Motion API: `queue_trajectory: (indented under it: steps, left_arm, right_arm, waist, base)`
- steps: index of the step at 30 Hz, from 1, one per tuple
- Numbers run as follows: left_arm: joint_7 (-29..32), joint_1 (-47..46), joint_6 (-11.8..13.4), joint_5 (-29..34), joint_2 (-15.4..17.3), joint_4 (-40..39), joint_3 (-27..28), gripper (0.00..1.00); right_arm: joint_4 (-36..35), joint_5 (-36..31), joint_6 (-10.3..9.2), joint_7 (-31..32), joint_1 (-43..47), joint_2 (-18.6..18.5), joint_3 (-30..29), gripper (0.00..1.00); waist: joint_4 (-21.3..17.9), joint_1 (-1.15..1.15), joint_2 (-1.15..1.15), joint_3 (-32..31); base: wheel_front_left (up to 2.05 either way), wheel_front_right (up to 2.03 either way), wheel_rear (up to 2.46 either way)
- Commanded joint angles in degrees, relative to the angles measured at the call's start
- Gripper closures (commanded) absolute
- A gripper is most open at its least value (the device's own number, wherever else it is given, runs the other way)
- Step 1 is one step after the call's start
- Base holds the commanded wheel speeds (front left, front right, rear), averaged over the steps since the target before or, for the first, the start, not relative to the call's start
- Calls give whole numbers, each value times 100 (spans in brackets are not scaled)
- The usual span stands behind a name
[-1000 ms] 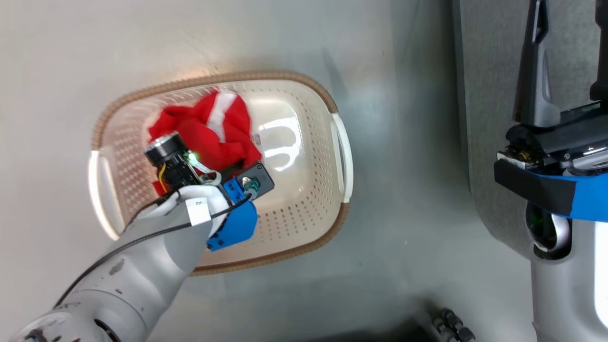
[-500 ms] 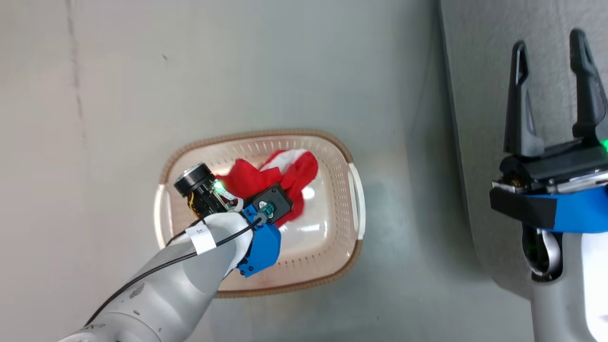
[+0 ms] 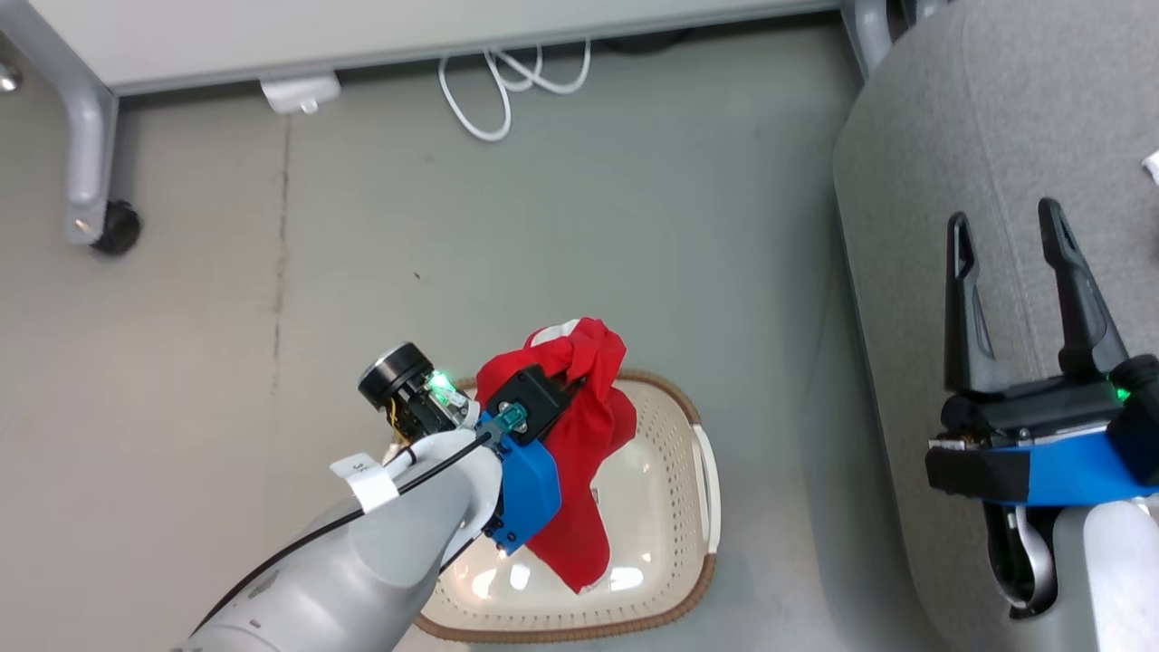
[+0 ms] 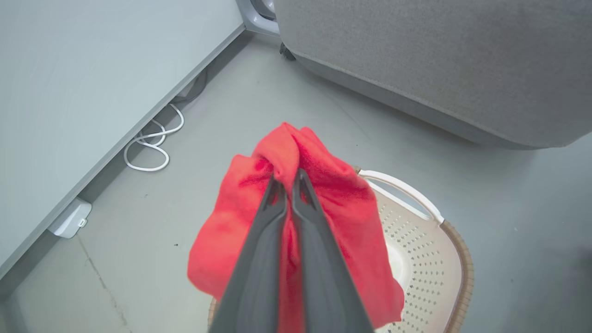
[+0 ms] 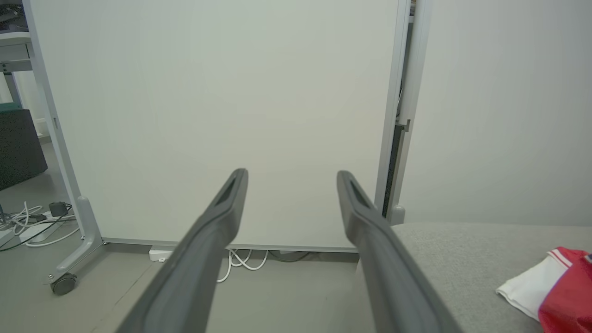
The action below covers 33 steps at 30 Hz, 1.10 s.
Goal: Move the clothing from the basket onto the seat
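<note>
My left gripper (image 3: pixel 572 367) is shut on the plainer red garment (image 3: pixel 589 435), which hangs bunched from its fingertips (image 4: pixel 296 185) above the cream basket (image 3: pixel 665 471). The lower end of the garment dangles over the basket's bare floor. In the left wrist view the red garment (image 4: pixel 342 208) drapes on both sides of the shut fingers, over the basket (image 4: pixel 430 263). My right gripper (image 3: pixel 1005 217) stands open and bare above the grey sofa (image 3: pixel 987 109). The red and white jersey (image 5: pixel 555 286) lies on the sofa seat (image 5: pixel 453 249), to the right of my right gripper (image 5: pixel 291 175).
A white partition panel (image 5: pixel 208 115) on grey legs with a castor (image 3: pixel 113 226) stands at the far side of the grey floor. A looped white cable (image 3: pixel 507 100) and a small white box (image 3: pixel 299 91) lie at its base. The sofa's side (image 4: pixel 416 69) rises just beyond the basket.
My left gripper has lifted the red garment out of the basket, so it now hangs above it. The head camera has tilted up, bringing the panel and cable into view. The right gripper stays open.
</note>
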Motion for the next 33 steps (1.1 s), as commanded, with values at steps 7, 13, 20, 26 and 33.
queue_trajectory:
  steps: [7,13,20,26,33]
  left_arm:
    - [-27,318,-1,33,192,-544,393,100]
    - [-27,453,37,80,305,-982,908,100]
    - [-27,529,102,156,342,-1404,1449,100]
    - [-27,426,147,171,315,-1757,1798,100]
    - [-27,365,202,112,319,-2086,2068,100]
  right_arm:
    - [150,90,3,-1,469,-18,-39,0]
    - [227,122,3,-1,782,14,-49,0]
    - [279,178,3,0,1076,52,-34,0]
    - [305,216,3,0,1240,74,-14,0]
    - [357,391,3,0,1292,84,75,0]
  waist:
    - [247,1,0,-987]
    - [339,1,0,-1433]
    - [410,1,0,-1781]
    - [460,1,0,-1949]
    - [483,1,0,-2006]
  base:
    - [0,0,0]
    - [0,0,0]
    - [0,0,0]
    - [0,0,0]
    - [0,0,0]
